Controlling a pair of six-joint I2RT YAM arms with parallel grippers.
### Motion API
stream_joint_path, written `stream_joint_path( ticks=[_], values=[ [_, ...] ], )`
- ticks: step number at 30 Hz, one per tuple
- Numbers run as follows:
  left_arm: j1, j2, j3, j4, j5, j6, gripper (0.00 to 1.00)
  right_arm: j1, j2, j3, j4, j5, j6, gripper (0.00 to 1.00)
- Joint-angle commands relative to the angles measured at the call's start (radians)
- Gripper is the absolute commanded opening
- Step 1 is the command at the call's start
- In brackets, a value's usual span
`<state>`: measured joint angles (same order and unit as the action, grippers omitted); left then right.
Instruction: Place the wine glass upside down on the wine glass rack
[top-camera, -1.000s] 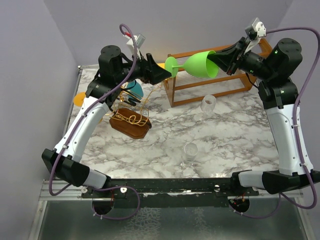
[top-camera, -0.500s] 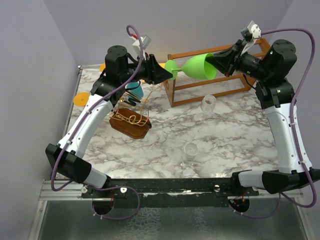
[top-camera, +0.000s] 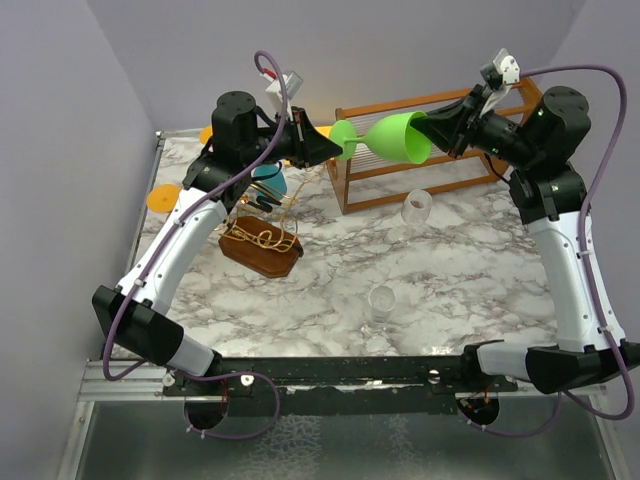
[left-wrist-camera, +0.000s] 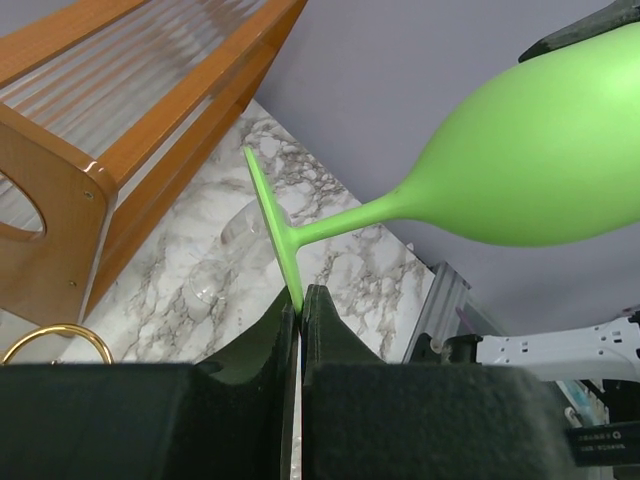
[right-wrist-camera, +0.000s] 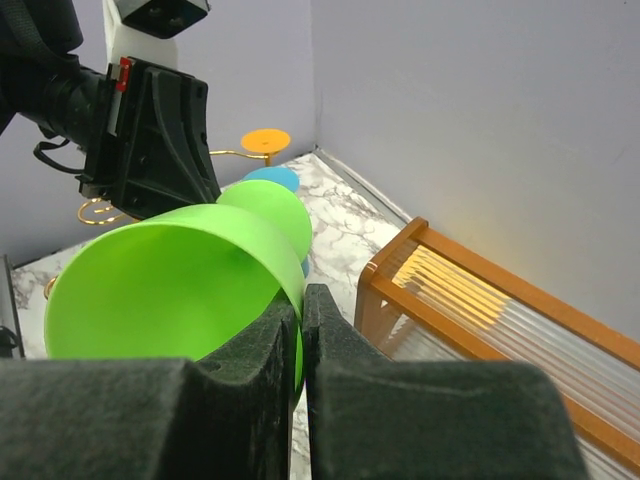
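A green wine glass hangs level in the air above the back of the table, stem pointing left. My left gripper is shut on the edge of its round foot. At the other end, my right gripper is shut on the rim of the bowl, one finger inside and one outside. The wine glass rack, gold wire on a dark brown base, stands below my left arm with a teal glass hanging on it.
A large orange-brown wooden frame with clear rods stands at the back right, below the held glass. Two clear glasses are on the marble, one near the frame and one near the front. An orange disc sits at the left edge.
My left gripper moved right to the green glass's foot and closed on it. My right gripper has kept its hold on the bowl's rim, sinking slightly.
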<state>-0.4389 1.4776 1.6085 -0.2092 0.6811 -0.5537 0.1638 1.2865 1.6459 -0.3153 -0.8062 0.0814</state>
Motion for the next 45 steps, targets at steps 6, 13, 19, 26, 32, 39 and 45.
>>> stream_joint_path(
  ticks=[6,13,19,26,32,39,45],
  values=[
    [0.01,-0.073,-0.003,-0.003,-0.074,0.092,0.0,0.005,-0.04,-0.055,0.019,-0.008,-0.036,0.3],
    [0.109,-0.119,-0.007,-0.031,-0.069,0.101,0.0,0.005,-0.082,-0.072,-0.024,0.014,-0.076,0.71],
    [0.17,-0.14,0.028,-0.11,-0.111,0.19,0.0,0.005,-0.106,-0.064,-0.058,-0.037,-0.075,1.0],
    [0.238,-0.167,0.094,-0.226,-0.207,0.365,0.0,0.005,-0.131,-0.145,-0.156,-0.036,-0.235,1.0],
    [0.254,-0.198,0.156,-0.371,-0.357,0.637,0.0,0.005,-0.157,-0.363,-0.097,0.009,-0.345,1.0],
    [0.258,-0.228,0.208,-0.495,-0.372,0.823,0.0,0.005,-0.22,-0.55,0.014,-0.015,-0.382,1.0],
    [0.259,-0.258,0.223,-0.624,-0.331,0.975,0.0,0.005,-0.241,-0.592,0.01,-0.008,-0.393,1.0]
  ],
)
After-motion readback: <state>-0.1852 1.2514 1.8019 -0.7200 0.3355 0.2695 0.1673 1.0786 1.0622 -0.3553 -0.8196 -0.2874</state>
